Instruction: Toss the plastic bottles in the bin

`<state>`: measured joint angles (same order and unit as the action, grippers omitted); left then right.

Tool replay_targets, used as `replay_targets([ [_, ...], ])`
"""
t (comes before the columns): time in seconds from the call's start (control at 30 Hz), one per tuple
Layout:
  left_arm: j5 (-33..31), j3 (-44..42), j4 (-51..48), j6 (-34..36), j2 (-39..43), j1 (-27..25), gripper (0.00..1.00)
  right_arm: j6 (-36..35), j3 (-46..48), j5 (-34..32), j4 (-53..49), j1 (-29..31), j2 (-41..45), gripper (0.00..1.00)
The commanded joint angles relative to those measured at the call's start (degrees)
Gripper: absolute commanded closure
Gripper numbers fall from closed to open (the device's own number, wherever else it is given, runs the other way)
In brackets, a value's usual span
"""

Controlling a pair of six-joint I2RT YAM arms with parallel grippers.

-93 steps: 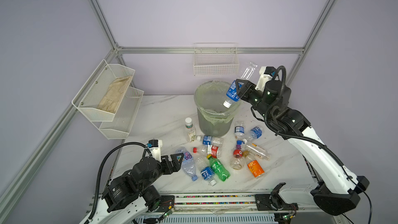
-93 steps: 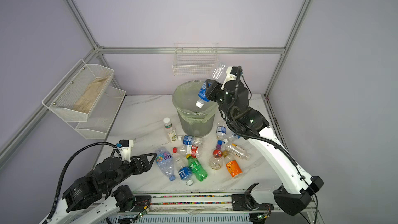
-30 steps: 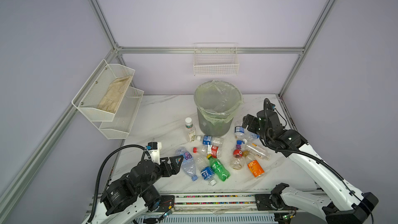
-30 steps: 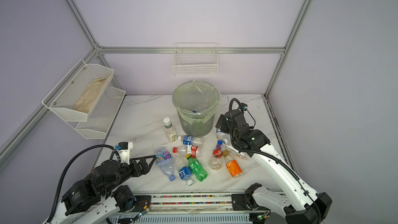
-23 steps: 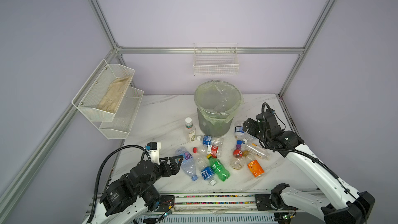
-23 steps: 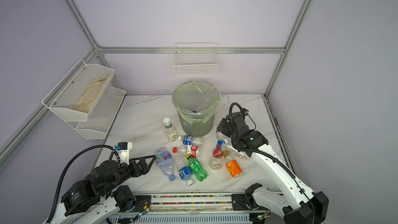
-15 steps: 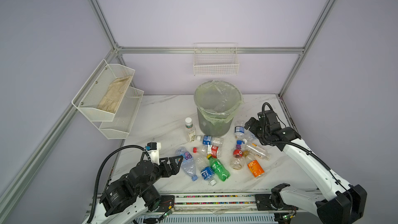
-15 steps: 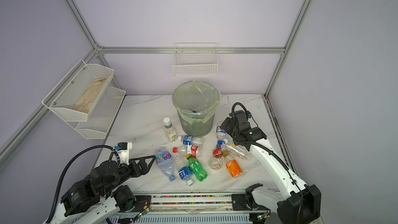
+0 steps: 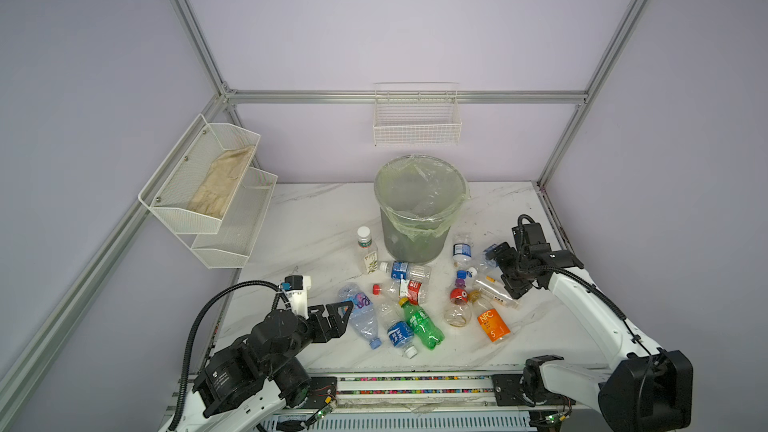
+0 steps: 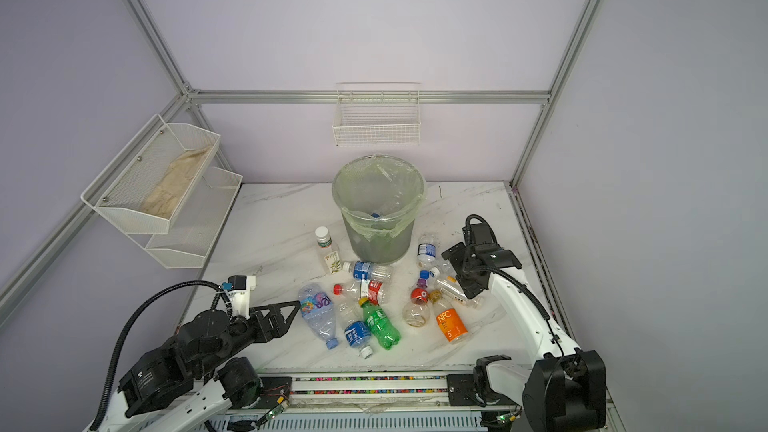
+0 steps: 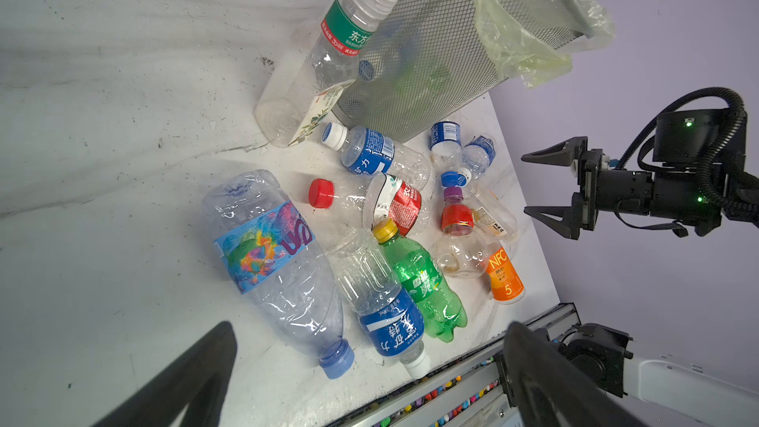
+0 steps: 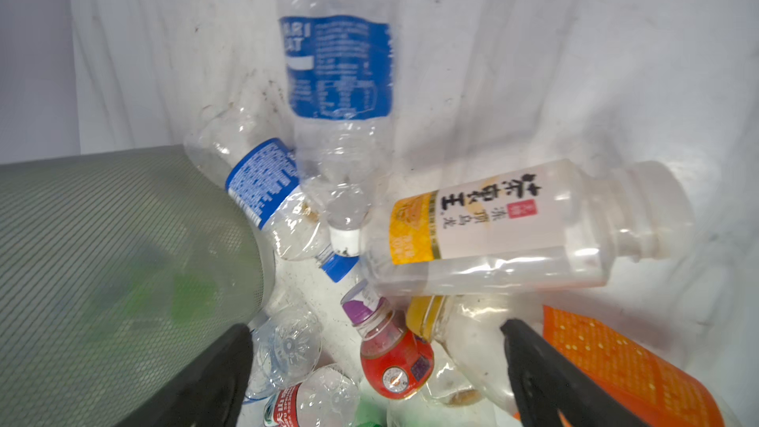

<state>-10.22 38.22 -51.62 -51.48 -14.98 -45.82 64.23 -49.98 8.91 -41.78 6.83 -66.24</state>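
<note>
A: L tool (image 9: 341, 318)?
B: Nearest thing, front-left over the counter (image 9: 309, 218) edge. Jaws wide, nothing in them. Upper tip overlaps the big bottle (image 9: 360, 314) in both top views. Contact: can't tell.
A: Bottles (image 9: 409, 290)?
B: Lying in a heap mid-counter, in front of the bin. Closest are the blue bottle (image 9: 399, 334) and green bottle (image 9: 422, 323), side by side, touching. NFC bottle (image 9: 491, 322) is to their right.
A: R tool (image 9: 498, 274)?
B: Low at the heap's right side, jaws wide, empty, just beside the tea bottle (image 12: 493, 227).
A: Behind that?
B: White-cap bottle (image 9: 366, 248) stands upright just left of the bin (image 9: 411, 243). Bin's upright behind the heap, w/ a green liner (image 9: 419, 228) over its rim. Some bottles show thru its mesh in the L wrist view, and a blue cap (image 10: 376, 214) shows inside in a top view.
A: Farthest?
B: Basket (image 9: 417, 126) on the back wall. Racks (image 9: 232, 238) on the left wall, w/ a cloth (image 9: 220, 184) in the upper one.
</note>
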Motion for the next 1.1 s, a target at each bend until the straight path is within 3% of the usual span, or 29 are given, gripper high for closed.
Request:
replay_targets([
  [0.0,0.2,-2.0,0.7,-0.1,1.0,-0.2,0.0,3.8,1.8,5.8,-1.7,-3.1,2.1,0.03],
  [0.63,0.1,-2.7,0.5,-0.4,1.9,-0.2,0.0,10.9,11.9,10.2,1.2,-8.0,3.7,0.03],
  [1.07,0.0,-2.7,0.3,-0.6,2.3,-0.2,0.0,4.1,11.6,12.5,4.5,-18.1,-2.9,0.05],
])
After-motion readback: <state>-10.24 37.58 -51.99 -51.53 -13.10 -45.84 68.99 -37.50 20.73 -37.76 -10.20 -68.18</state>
